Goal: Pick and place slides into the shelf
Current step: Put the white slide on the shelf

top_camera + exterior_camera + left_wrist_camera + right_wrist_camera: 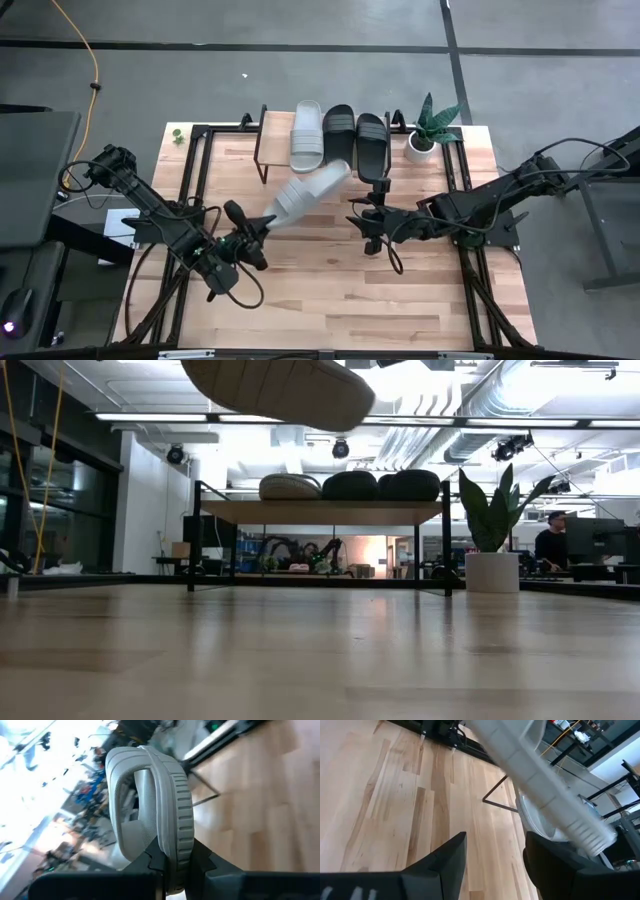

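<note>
L fingers [176, 865] clamped on grey slide [310, 192] edge, held in air, R fingers [492, 852] apart, empty, beside it

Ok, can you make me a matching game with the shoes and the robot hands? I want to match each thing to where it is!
Things:
1. grey slide in the air
2. black slides
3. plant pot
4. right gripper

Places or states:
A. open, holding nothing
B. lying on the shelf next to a grey slide on the shelf
C. gripped by the left gripper, above the table
D. standing beside the shelf's end

Pairs: 1-C, 2-B, 3-D, 4-A
</note>
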Controlling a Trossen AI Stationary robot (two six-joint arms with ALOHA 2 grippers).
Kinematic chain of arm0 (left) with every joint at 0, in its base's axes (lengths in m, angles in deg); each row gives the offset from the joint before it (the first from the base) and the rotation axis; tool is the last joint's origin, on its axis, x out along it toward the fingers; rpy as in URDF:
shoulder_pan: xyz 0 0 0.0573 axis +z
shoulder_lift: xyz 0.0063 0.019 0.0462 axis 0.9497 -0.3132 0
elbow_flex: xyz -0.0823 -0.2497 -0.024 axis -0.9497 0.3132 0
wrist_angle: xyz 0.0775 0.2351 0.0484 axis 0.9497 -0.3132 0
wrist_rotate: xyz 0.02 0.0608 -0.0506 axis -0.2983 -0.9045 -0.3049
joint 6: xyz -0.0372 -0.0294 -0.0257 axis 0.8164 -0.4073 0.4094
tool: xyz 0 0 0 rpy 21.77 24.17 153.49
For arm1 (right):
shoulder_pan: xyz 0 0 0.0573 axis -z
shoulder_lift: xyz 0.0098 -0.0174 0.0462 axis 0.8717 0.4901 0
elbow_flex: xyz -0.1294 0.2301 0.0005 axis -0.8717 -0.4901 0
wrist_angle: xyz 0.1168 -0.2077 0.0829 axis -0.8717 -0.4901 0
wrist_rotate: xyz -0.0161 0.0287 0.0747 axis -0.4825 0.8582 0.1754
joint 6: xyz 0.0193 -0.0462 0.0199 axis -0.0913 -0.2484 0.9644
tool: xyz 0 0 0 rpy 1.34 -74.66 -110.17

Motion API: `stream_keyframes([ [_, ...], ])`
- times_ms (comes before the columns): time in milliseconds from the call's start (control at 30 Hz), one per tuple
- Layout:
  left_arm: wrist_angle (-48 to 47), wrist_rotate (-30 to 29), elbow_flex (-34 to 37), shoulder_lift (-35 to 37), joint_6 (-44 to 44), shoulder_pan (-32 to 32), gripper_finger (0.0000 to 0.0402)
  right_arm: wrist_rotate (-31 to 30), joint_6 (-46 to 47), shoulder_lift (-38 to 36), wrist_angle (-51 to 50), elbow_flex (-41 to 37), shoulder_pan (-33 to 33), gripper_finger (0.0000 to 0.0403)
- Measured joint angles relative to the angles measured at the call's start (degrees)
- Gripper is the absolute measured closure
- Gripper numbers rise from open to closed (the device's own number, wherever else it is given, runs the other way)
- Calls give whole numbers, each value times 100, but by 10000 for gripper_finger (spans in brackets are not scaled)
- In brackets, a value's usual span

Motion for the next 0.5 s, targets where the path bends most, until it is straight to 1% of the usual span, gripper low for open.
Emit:
stream_keyframes([
  [133, -4, -511, 0, 0, -5, 0, 383, 2, 4, 0, 2, 0, 0, 208],
  [400, -26, -1299, -2, 0, -115, 4, 383, 123, 15, 2, 6, 0, 0, 208],
  [500, -26, -1423, -2, 0, -119, 78, 383, 185, 15, 2, 26, -4, 0, 208],
])
